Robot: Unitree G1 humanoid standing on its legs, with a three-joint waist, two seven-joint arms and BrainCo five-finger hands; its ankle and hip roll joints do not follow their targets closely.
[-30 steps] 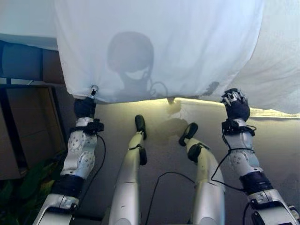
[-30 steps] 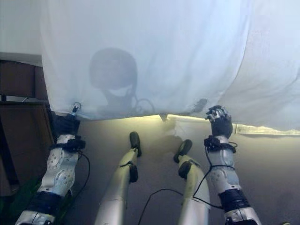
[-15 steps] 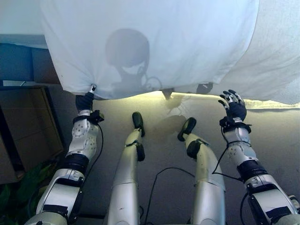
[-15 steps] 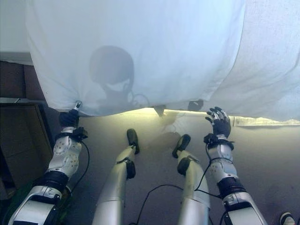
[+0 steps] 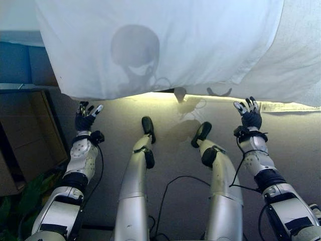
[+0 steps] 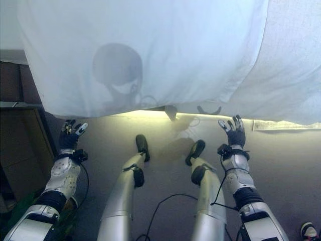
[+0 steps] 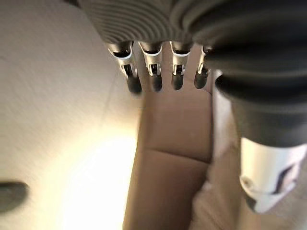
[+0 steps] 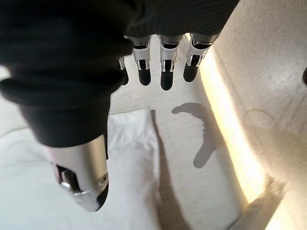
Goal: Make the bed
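Observation:
A white sheet hangs over the side of the bed, its lower hem running just above the floor. My left hand is below the sheet's left corner, fingers spread and holding nothing. My right hand is below the hem on the right, fingers straight and apart from the cloth. In the left wrist view the fingers point out straight, mostly in front of the bed's brown padded side. In the right wrist view the fingers are straight too, with white cloth past them.
A second, rougher white cover hangs down at the right. A dark wooden cabinet stands at the left beside the bed. Grey floor lies under the hem, lit by a yellow strip of light.
Both hands have let go of the sheet's hem and dropped away from it with fingers spread. The sheet hangs loose.

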